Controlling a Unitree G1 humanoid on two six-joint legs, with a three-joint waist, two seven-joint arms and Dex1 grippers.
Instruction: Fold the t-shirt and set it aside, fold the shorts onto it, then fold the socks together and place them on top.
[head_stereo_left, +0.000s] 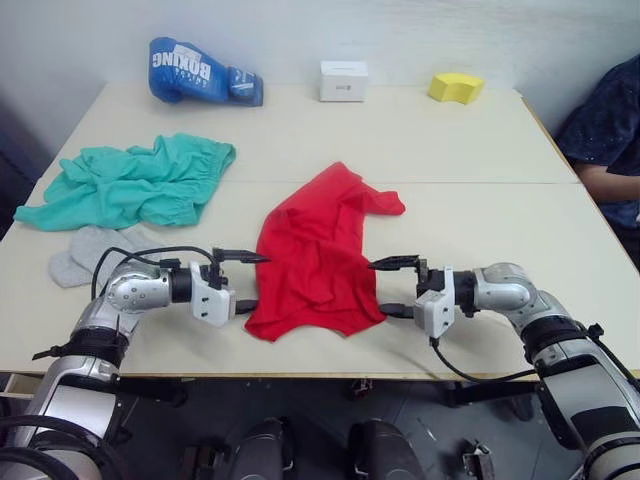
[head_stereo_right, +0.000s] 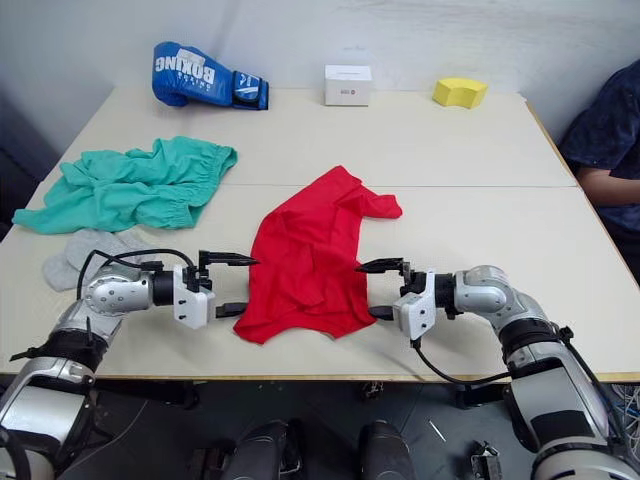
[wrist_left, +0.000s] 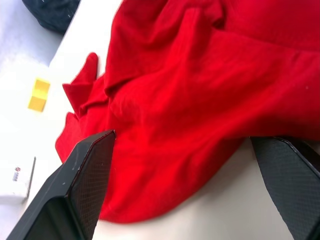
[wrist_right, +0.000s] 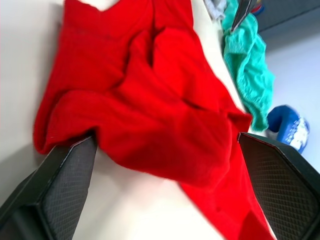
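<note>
The left gripper (head_stereo_left: 243, 281) sits low over the table (head_stereo_left: 480, 150) with its fingers spread wide, at the left edge of the t-shirt (head_stereo_left: 320, 250). The right gripper (head_stereo_left: 392, 287) faces it from the other side, also wide open, holding nothing. The t-shirt lies crumpled between them. The shorts (head_stereo_left: 130, 185) lie bunched farther left, with the socks (head_stereo_left: 85, 255) just in front of them.
</note>
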